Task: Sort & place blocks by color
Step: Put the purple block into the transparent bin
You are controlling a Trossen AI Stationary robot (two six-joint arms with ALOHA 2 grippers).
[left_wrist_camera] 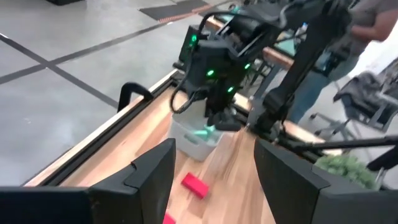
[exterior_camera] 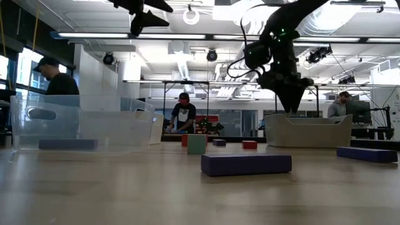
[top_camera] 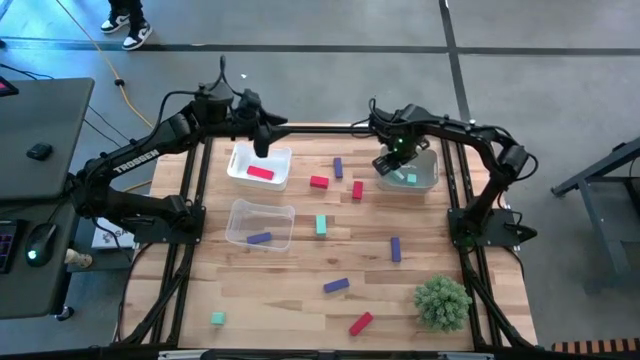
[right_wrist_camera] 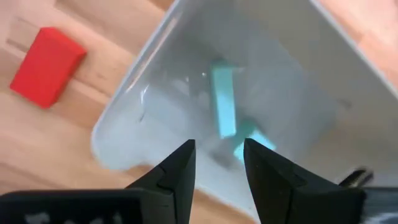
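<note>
My right gripper (right_wrist_camera: 217, 155) hangs open, pointing down, over the far-right white bin (top_camera: 425, 178). Two teal blocks (right_wrist_camera: 222, 102) lie on the bin's floor, and nothing is between the fingers. My left gripper (top_camera: 262, 140) is open and empty, held high over the far-left white bin (top_camera: 282, 160), where a red block (top_camera: 260, 172) lies. A clear bin (top_camera: 240, 212) holds a purple block (top_camera: 259, 238). Red blocks (top_camera: 319, 182), purple blocks (top_camera: 336, 286) and teal blocks (top_camera: 321, 225) lie flat around the table.
A bushy green plant ball (top_camera: 442, 302) stands near the front right corner. A red block (top_camera: 361, 323) and a teal block (top_camera: 217, 318) lie near the front edge. Dark frame rails run along both table sides. People stand in the room beyond the table.
</note>
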